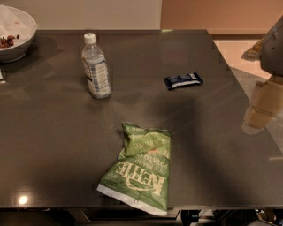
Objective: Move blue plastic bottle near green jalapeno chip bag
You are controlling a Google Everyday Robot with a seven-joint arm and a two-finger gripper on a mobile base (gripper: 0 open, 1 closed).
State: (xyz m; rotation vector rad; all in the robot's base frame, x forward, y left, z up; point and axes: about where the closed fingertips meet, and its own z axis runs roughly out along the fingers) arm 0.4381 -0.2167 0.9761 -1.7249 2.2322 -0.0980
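Our gripper [258, 112] hangs at the right edge; it is spread wide open. We should grasp the upright bottle [96, 66], upper left, squarely at mid-body.

Dark grey table [212, 145]; white wall [88, 13] behind; tan wall [221, 15] rightward.
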